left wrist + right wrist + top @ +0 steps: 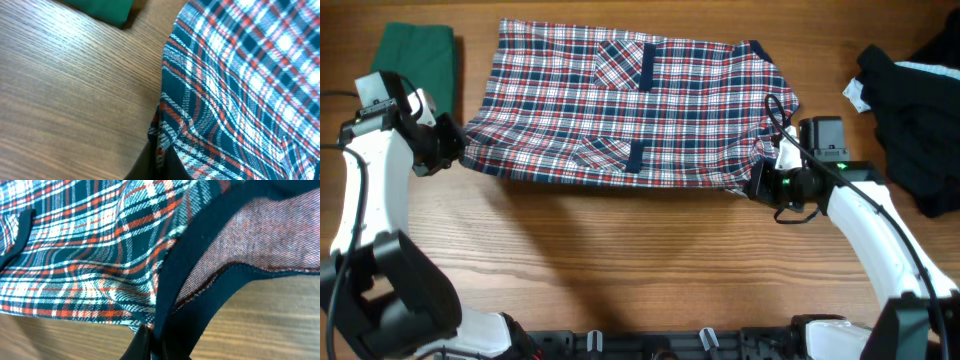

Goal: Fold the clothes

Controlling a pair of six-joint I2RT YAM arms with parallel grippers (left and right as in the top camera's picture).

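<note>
The plaid dress [620, 105] lies spread across the middle of the wooden table, two navy-trimmed pockets facing up. My left gripper [458, 148] is shut on its left corner. In the left wrist view the plaid dress [240, 90] has its hem pinched between my dark fingers [145, 167] at the bottom edge. My right gripper [758, 182] is shut on the dress's lower right corner. In the right wrist view the navy trim [185, 280] of an armhole runs down into my closed fingers [137, 347]. The cloth is slightly bunched at both held corners.
A folded dark-green garment [418, 55] lies at the far left, its corner also in the left wrist view [107, 10]. A heap of black clothing [910, 110] with a white label sits at the right edge. Bare wood stretches in front of the dress.
</note>
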